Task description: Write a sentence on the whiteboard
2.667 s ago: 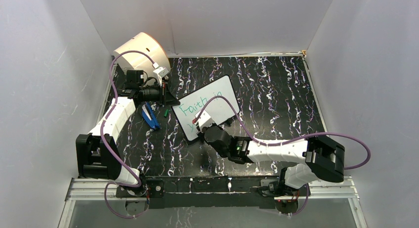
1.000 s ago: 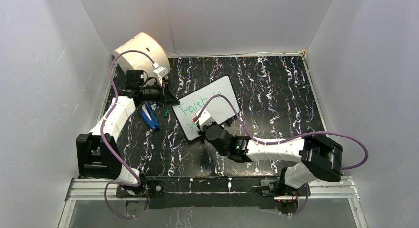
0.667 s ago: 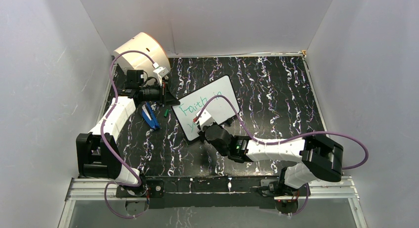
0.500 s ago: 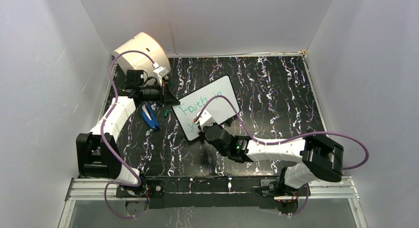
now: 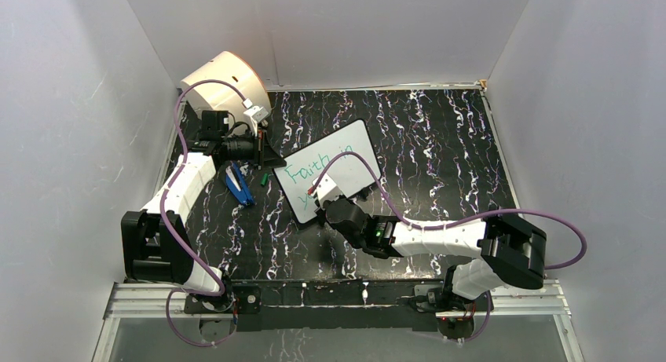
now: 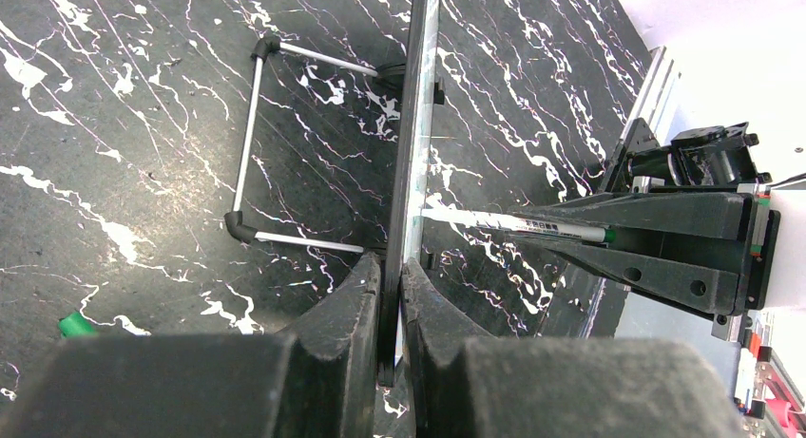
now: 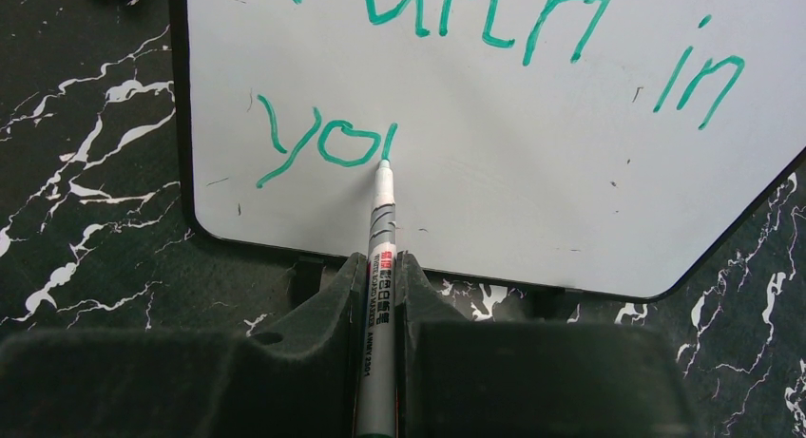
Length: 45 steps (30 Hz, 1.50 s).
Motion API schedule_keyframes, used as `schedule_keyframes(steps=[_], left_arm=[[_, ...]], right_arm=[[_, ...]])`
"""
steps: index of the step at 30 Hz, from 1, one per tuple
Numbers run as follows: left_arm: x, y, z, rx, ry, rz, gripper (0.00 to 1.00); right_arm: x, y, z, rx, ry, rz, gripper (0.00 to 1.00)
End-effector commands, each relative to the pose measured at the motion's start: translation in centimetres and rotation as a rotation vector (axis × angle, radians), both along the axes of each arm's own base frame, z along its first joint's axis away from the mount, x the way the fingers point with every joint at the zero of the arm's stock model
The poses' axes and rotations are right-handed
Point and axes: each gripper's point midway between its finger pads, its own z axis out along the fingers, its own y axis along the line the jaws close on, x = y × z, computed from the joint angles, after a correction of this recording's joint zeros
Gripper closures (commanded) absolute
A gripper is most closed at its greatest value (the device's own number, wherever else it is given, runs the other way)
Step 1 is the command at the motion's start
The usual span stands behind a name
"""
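Top view: one small glossy white whiteboard with a thin black frame (image 5: 349, 159) stands propped up mid-table, a bit left of centre. The left gripper (image 5: 265, 156) is at its left edge and the right gripper (image 5: 318, 192) at its near edge. There's also one cream cylindrical drum (image 5: 224, 78) in the far left corner.

Left wrist view: the left gripper's jaws are pinched on the frame edge. I'd guess the board is light and stiff but tippy on its one wire stand (image 6: 249, 139) – so the frame is the place to hold it.

Right wrist view: the right gripper is clamped on one thin white marker with a green tip (image 7: 380, 224), tip touching the board. The green handwritten sentence (image 7: 494, 39) runs to two lines – "Faith in", then "yo" plus one stroke. The glossy face probably smears easily, so only the tip should touch it.
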Motion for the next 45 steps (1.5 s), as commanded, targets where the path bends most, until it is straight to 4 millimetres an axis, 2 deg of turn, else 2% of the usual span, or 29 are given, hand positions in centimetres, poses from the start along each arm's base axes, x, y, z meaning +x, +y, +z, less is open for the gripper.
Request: schedule_keyframes(steps=[1,15,30,45], left_arm=[[-0.1,0.3,-1.5,0.055,0.054,0.025,1.00],[-0.1,0.4,-1.7,0.059,0.058,0.029,1.00],[-0.1,0.4,-1.6,0.058,0.057,0.026,1.00],[-0.1,0.4,-1.6,0.057,0.056,0.026,1.00]], right_arm=[[0.6,-0.4,1.0,0.022,-0.015,-0.031,1.00],[1.4,-1.3,1.6,0.045,-0.043,-0.074,1.00],[1.8,-0.4,4.0,0.133,-0.081,-0.054,1.00],[2.6,-0.5,4.6,0.124,-0.105,-0.063,1.00]])
